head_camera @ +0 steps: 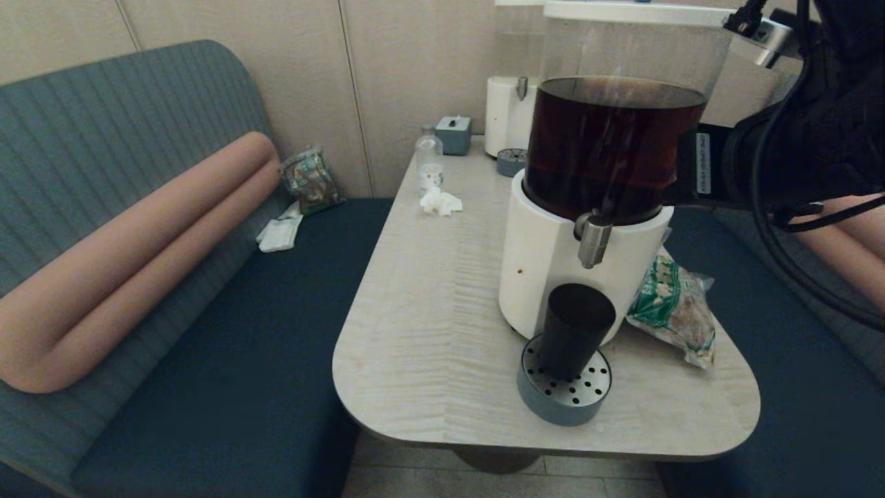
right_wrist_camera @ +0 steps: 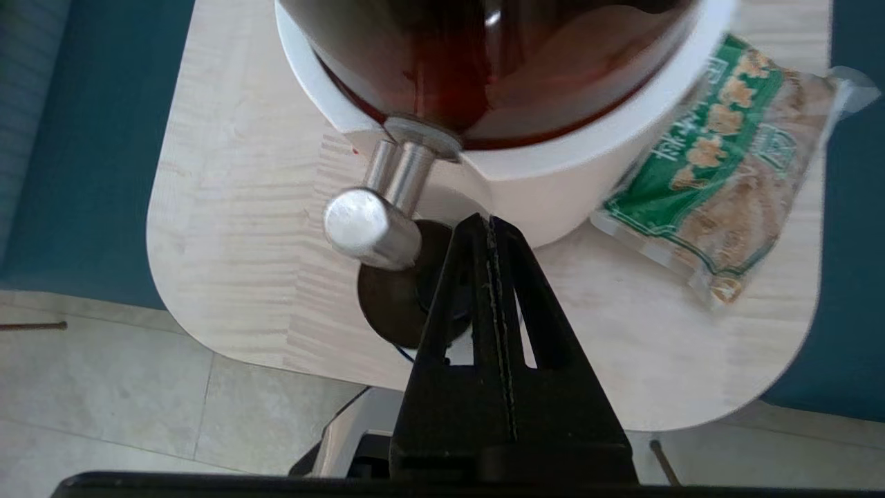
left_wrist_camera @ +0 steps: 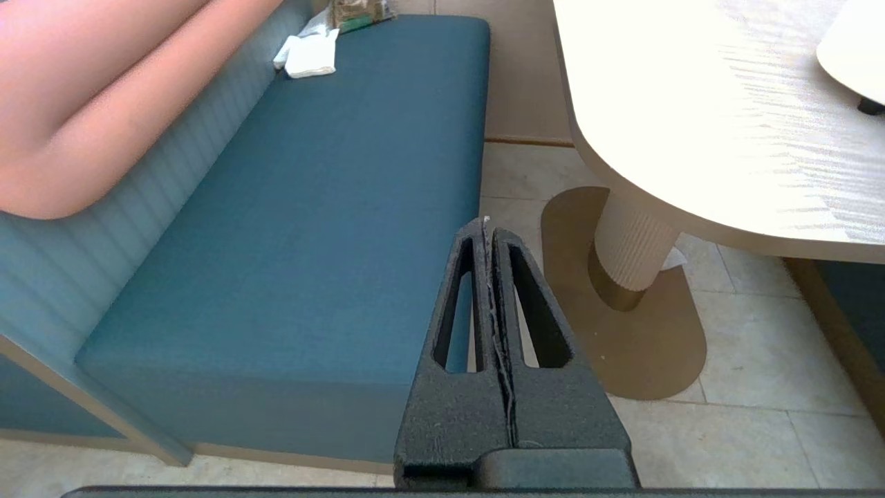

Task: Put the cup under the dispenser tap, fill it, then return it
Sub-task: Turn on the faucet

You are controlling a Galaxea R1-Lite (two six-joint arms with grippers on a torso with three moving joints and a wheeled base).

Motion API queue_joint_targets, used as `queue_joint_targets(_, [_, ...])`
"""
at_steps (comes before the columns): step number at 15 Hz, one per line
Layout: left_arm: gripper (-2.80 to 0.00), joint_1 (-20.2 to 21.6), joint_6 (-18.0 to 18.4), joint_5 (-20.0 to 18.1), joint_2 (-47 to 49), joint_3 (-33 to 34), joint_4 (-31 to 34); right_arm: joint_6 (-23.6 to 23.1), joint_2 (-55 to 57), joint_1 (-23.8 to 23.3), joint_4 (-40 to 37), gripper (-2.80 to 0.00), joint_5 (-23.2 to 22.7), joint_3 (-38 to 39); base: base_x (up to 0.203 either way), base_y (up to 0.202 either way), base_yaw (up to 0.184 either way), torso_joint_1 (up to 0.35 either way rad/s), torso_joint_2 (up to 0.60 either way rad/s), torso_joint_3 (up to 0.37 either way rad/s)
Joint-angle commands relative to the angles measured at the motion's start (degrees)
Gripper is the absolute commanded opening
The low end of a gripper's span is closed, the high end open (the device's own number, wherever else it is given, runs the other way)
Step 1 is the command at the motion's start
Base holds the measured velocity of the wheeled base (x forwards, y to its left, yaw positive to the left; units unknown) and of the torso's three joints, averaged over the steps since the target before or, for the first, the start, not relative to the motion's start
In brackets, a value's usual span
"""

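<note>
The black cup (head_camera: 575, 330) stands upright on the round perforated drip tray (head_camera: 563, 398), right below the steel dispenser tap (head_camera: 593, 238) of the white-based dispenser (head_camera: 546, 277) with dark brown liquid. In the right wrist view the tap (right_wrist_camera: 373, 228) is seen end-on above the cup (right_wrist_camera: 394, 304), whose inside looks dark brown. My right gripper (right_wrist_camera: 487, 220) is shut and empty, held high beside the tap, over the cup's rim; in the head view its fingers are just right of the tank. My left gripper (left_wrist_camera: 487, 225) is shut and empty, parked low beside the bench.
A green snack bag (head_camera: 674, 308) lies right of the dispenser. Farther back on the table (head_camera: 429, 332) are a paler dispenser (head_camera: 508, 111), a clear bottle (head_camera: 429, 162), a crumpled tissue (head_camera: 440, 202) and a tissue box (head_camera: 453, 133). Blue benches flank the table.
</note>
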State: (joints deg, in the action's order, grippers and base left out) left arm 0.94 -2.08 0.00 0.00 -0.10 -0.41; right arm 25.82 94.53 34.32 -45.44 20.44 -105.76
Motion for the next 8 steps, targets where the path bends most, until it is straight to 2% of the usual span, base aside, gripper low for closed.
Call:
queue_joint_targets(1, [-2.80,0.03,-0.02,0.00,0.09,0.01,-0.02,0.34,2.39,0.05,-0.13,-2.80,0.03,-0.58,0.000,0.000,0.000,0.000,0.00,0.000])
queue_joint_targets(8, [-2.80,0.03,-0.02,0.00,0.09,0.08,-0.02,0.46,6.96,-0.48,0.58,-2.80,0.06,-3.62,0.000,0.000,0.000,0.000,0.00,0.000])
